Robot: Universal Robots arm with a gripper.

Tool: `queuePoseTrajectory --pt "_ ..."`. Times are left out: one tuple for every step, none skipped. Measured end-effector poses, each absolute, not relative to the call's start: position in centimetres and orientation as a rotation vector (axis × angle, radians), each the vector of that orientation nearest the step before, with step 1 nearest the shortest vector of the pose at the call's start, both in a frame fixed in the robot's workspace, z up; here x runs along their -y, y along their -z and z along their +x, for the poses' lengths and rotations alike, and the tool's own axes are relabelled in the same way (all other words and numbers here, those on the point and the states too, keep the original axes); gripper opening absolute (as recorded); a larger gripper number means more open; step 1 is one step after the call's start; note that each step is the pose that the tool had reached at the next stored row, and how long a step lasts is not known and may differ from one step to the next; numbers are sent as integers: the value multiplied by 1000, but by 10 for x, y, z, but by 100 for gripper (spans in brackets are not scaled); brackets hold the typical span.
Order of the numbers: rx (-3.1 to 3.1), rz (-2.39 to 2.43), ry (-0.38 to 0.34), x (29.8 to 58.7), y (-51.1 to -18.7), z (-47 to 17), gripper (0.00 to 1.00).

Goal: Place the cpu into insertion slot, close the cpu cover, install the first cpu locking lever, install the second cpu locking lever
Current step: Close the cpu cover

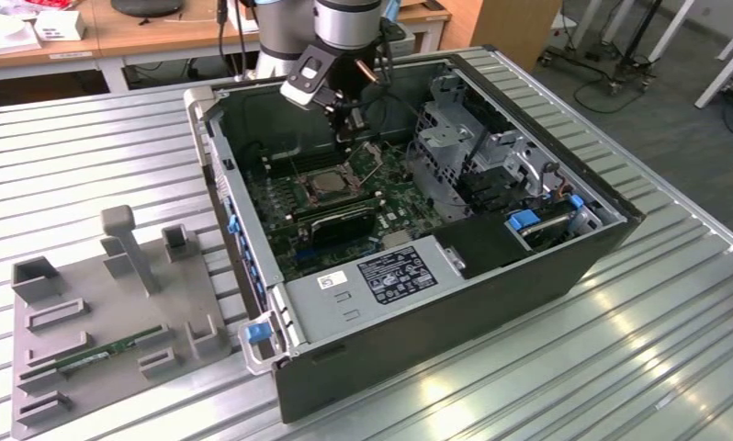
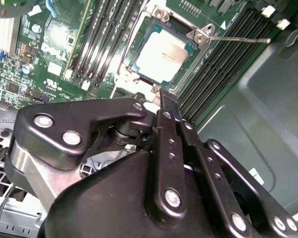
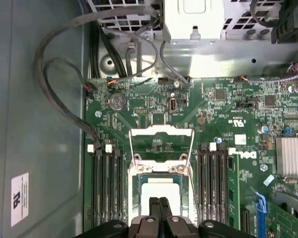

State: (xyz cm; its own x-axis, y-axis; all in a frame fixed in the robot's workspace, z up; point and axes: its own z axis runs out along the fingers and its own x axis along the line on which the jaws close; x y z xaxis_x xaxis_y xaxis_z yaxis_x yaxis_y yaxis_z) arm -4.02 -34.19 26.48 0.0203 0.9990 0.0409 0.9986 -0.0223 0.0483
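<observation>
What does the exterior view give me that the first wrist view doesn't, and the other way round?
Exterior view adds: the whole computer case on the slatted table, and the grey fixture tray holding a green memory stick, at the exterior view's left. First wrist view adds: the coin battery and a white sticker on the case wall. Both share: the gripper, shut, over the cpu lying in the insertion slot, with the cpu cover raised open.

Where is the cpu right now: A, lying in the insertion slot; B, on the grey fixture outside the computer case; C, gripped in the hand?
A: in both wrist views the cpu lies flat inside the insertion slot, just past the tip of the hand, whose fingers are pressed together.
</observation>
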Motion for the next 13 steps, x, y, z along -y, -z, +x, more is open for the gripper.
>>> queuePoseTrajectory --pt "-2192 2240 -99 342 -265 -39 11" --pt "-2192 2240 -99 342 -265 -39 11" --pt "-2192 2240 -99 342 -265 -38 11" --pt "-2192 2240 -99 342 -265 -38 11" --pt "-2192 2240 -99 342 -265 -38 11" --pt "-2192 2240 -99 342 -265 -37 11" --pt "-2192 2240 -99 342 -265 -36 11" --pt "-2192 2240 -99 342 -265 -36 11" --pt "-2192 2240 -99 342 -265 -36 11" --pt "-2193 2240 -99 342 -265 -35 11" --pt "-2193 2240 -99 342 -265 -35 11" --pt "-2192 2240 -99 342 -265 -35 11" --pt "-2192 2240 -99 342 -265 -35 11"
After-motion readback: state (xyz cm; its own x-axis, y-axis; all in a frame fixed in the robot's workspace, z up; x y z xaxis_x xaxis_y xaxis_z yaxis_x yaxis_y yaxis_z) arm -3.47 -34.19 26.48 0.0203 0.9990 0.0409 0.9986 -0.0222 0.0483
